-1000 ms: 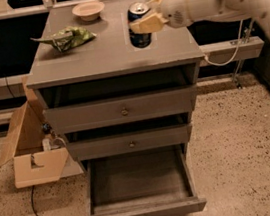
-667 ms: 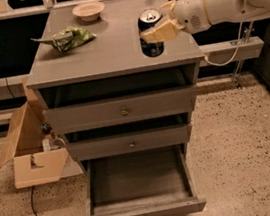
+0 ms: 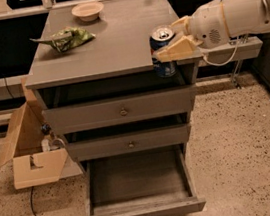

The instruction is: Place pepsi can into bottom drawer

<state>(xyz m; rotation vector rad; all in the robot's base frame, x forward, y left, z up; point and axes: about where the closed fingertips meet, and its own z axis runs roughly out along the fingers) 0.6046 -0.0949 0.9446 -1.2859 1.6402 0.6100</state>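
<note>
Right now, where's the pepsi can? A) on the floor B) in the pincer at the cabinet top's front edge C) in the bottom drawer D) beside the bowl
B: the pincer is clamped on the pepsi can at the front edge of the cabinet top, above the open bottom drawer.

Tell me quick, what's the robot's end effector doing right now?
End effector: closed on the pepsi can, at the front edge of the cabinet top, high above the open bottom drawer.

The gripper [image 3: 166, 39] holds the blue pepsi can [image 3: 163, 67] upright, seemingly tight, high above the open bottom drawer [image 3: 136, 181].
</note>
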